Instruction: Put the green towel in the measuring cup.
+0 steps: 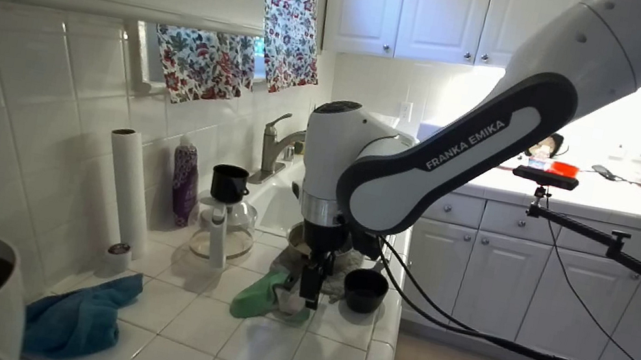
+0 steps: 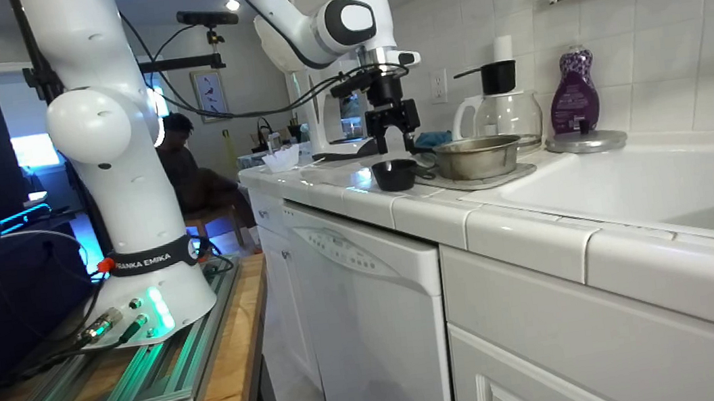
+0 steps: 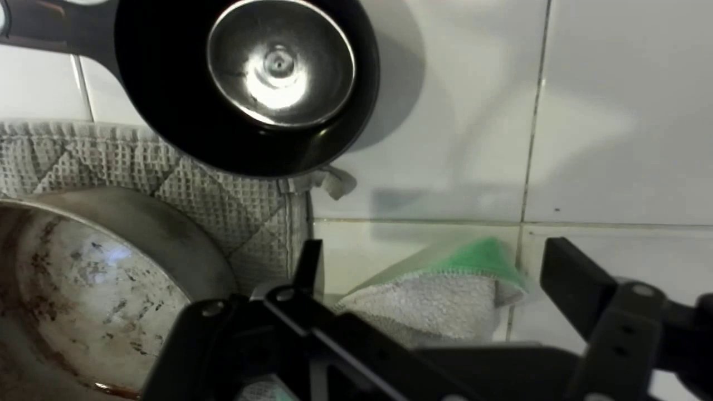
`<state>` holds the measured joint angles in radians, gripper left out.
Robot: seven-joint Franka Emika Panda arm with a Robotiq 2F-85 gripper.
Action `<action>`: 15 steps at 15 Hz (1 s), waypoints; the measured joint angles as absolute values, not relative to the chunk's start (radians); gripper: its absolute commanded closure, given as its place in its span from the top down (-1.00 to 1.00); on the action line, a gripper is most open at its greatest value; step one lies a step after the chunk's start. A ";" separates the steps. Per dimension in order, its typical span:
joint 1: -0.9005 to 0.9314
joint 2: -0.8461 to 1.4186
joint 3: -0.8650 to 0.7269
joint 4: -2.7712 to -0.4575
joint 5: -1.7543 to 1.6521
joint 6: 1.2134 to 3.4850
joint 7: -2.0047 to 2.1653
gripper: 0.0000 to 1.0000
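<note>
The green towel (image 1: pixel 259 298), with a whitish underside, lies crumpled on the white tiled counter in an exterior view. In the wrist view the towel (image 3: pixel 434 298) lies between my fingers, and its near part is hidden behind them. The black measuring cup (image 1: pixel 365 291) stands upright near the counter's front edge. It also shows in an exterior view (image 2: pixel 395 175) and at the top of the wrist view (image 3: pixel 167 89), with a shiny round metal surface inside. My gripper (image 3: pixel 437 259) points down, open and holding nothing, above the towel. It also shows in an exterior view (image 2: pixel 396 146).
A stained metal pot (image 2: pixel 478 157) stands on a grey quilted pad (image 3: pixel 239 206) beside the cup and towel. A glass carafe (image 1: pixel 236 228), a purple bottle (image 1: pixel 185 186) and a paper roll (image 1: pixel 130 193) stand near the wall. A blue towel (image 1: pixel 82 316) lies on the counter.
</note>
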<state>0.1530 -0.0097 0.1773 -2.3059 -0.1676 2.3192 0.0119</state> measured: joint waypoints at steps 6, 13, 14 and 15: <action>0.152 0.075 0.171 -2.303 -0.186 2.461 0.011 1.00; 0.160 0.104 0.170 -2.284 -0.269 2.554 0.016 1.00; 0.160 0.106 0.170 -2.281 -0.275 2.557 0.016 1.00; 0.161 0.111 0.170 -2.277 -0.277 2.557 0.016 1.00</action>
